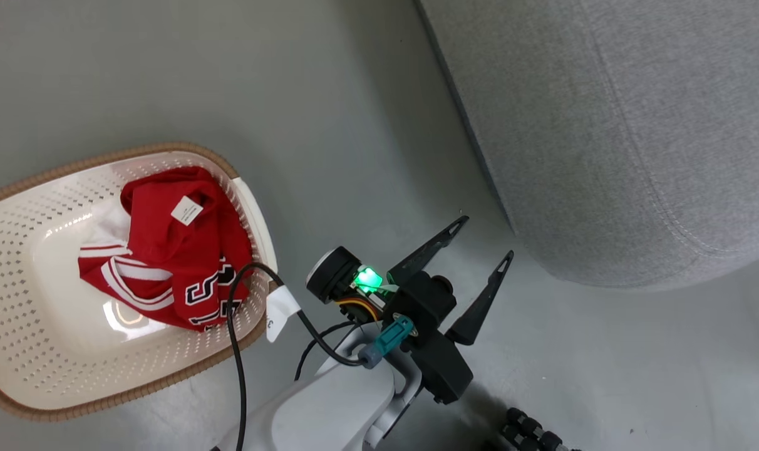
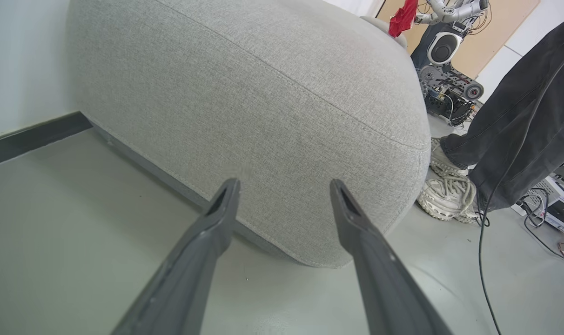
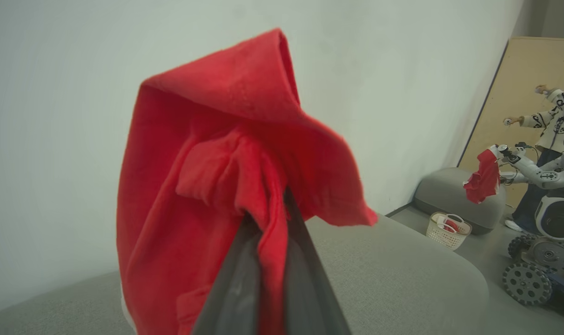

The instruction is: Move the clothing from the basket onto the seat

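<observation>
Right hand (image 3: 266,204) pinches clothing (image 3: 217,139) over the seat (image 3: 403,270).

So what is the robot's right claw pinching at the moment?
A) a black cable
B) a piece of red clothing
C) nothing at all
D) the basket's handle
B: in the right wrist view the right gripper has its two dark fingers closed on a red garment, with the grey seat beyond it.

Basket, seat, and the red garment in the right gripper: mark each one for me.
basket (image 1: 16,250): head view, perforated inner wall at its left.
seat (image 2: 263,139): left wrist view, side face below the seam.
red garment (image 3: 217,116): right wrist view, broad fold below its peak.
</observation>
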Controlling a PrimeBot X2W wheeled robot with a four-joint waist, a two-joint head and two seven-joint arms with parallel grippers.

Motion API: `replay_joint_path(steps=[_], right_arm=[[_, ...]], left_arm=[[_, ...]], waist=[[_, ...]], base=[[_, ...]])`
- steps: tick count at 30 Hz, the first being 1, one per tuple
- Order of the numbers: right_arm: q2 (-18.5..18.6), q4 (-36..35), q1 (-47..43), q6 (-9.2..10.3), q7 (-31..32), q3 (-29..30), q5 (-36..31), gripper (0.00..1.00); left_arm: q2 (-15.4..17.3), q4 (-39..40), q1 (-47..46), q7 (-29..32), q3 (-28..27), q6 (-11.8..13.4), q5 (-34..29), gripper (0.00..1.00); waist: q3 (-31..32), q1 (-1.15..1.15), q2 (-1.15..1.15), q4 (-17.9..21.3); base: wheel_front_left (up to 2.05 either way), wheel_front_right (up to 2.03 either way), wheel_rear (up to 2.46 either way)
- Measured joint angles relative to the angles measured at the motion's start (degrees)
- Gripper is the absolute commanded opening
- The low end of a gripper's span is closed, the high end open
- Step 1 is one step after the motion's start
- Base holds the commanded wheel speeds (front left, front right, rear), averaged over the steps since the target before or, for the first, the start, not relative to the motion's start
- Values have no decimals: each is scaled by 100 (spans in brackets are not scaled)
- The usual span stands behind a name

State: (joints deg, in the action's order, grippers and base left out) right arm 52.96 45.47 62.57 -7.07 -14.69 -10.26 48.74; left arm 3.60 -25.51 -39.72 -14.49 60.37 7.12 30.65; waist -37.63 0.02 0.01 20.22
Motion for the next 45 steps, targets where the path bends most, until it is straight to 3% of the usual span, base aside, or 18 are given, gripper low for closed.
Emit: replay_joint_path(steps=[8,17,25,37,38,39,40,41,45], right_arm=[[327,500,442,0,-1,404,258,0],[482,736,1148,0,-2,456,247,0],[-75,1007,1141,0,-1,43,214,0],[-312,432,504,-1,-1,-768,-119,0],[-315,392,476,0,-1,-820,-140,10],[-319,365,442,0,-1,-857,-138,29],[-318,339,401,0,-1,-904,-141,71],[-315,323,350,0,-1,-956,-153,100],[-286,249,133,-1,-1,-1151,-188,100]], left_arm=[[0,15,-126,0,-86,0,-49,100],[-5,59,-247,0,-135,0,-165,100],[-5,142,-354,-1,-213,0,-165,100],[-14,275,-326,-1,-294,0,-154,100],[-16,286,-321,-1,-293,0,-151,100],[-16,300,-318,-1,-291,0,-146,100],[-15,320,-312,-1,-289,0,-142,100],[-16,346,-307,-1,-278,0,-124,100],[-23,449,-263,-1,-248,0,19,100]], waist=[[-515,-1,0,-305],[-1105,-1,0,-646],[-1386,-1,0,-943],[-1228,-1,-1,-1158],[-1195,-1,-1,-1168],[-1159,-2,-1,-1180],[-1123,-1,-1,-1191],[-1086,-1,-1,-1203],[-925,-3,-1,-1266]], base=[[0,0,0],[0,0,0],[0,0,0],[0,0,0],[0,0,0],[0,0,0],[0,0,0],[0,0,0],[0,0,0]])
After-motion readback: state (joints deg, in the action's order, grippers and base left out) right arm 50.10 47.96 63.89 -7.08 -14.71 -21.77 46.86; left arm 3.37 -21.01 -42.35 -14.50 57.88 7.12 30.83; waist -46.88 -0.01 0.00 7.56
